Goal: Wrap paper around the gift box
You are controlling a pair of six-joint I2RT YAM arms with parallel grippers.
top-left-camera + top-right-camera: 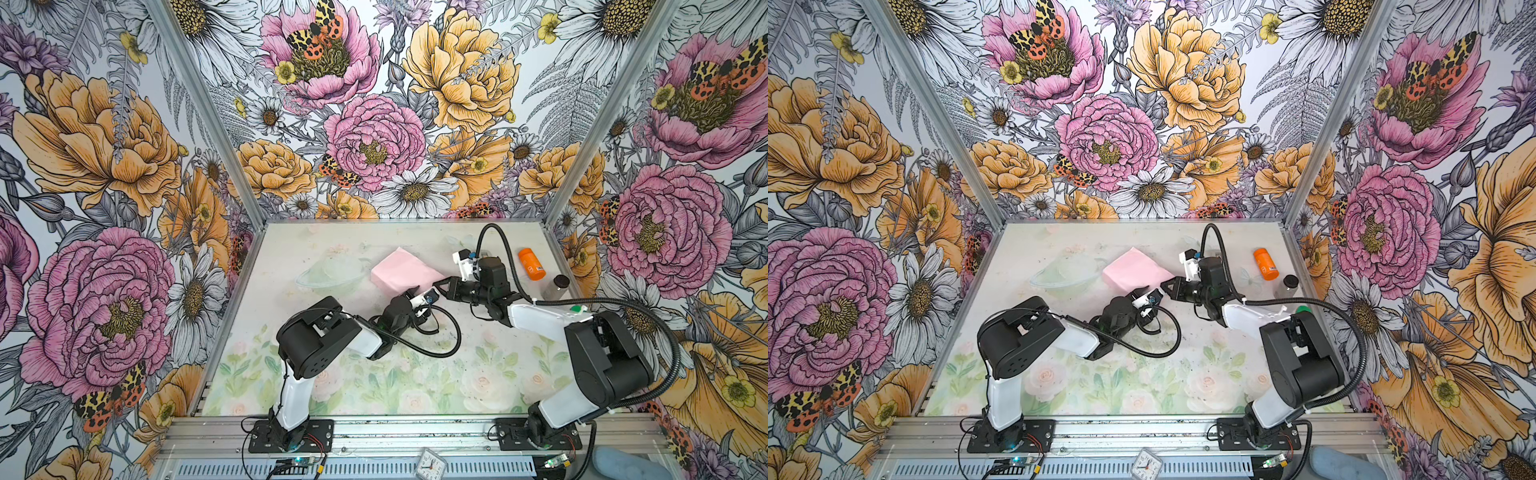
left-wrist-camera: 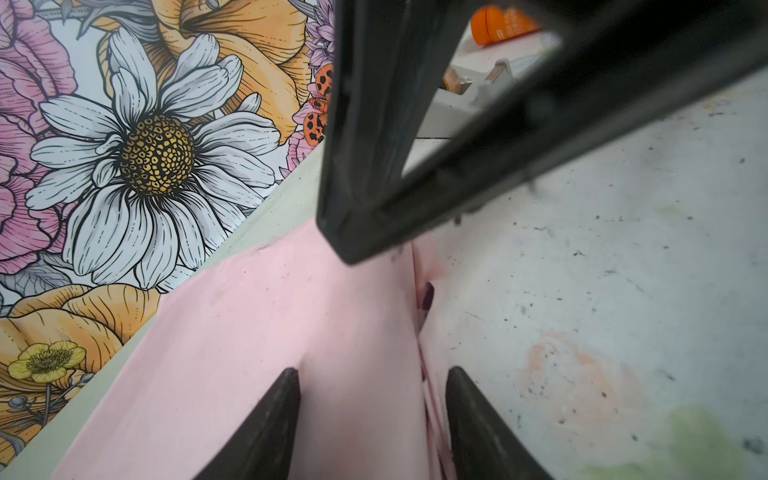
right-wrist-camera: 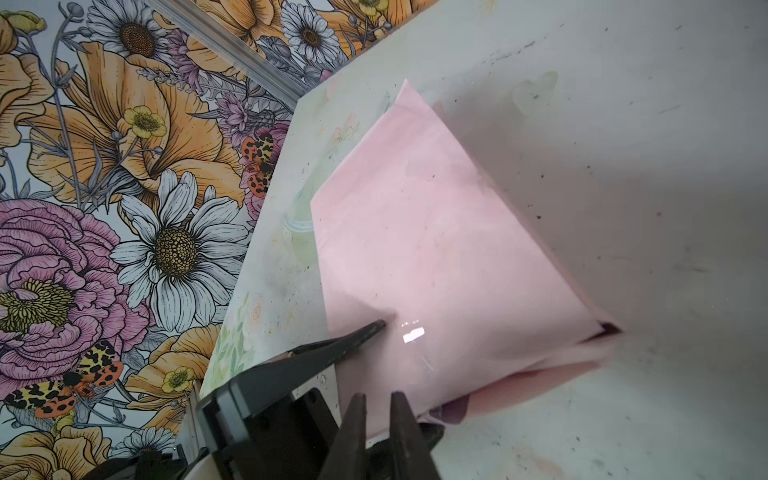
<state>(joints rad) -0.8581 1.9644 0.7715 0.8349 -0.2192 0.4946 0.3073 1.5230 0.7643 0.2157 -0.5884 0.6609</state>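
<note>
Left wrist view: we list the paper (image 2: 249, 353), pink face out, on the bench (image 2: 623, 249) between released left jaws; right jaws barely parted at its edge.

Your left arm (image 1: 368, 338) stretches low toward 1 o'clock, and the left gripper (image 2: 372, 370) has its jaws well apart. Your right arm (image 1: 544, 318) bends in toward 10 o'clock. The right gripper (image 3: 379, 397) points to 9 o'clock, jaws barely parted, just beside the left one.
</note>
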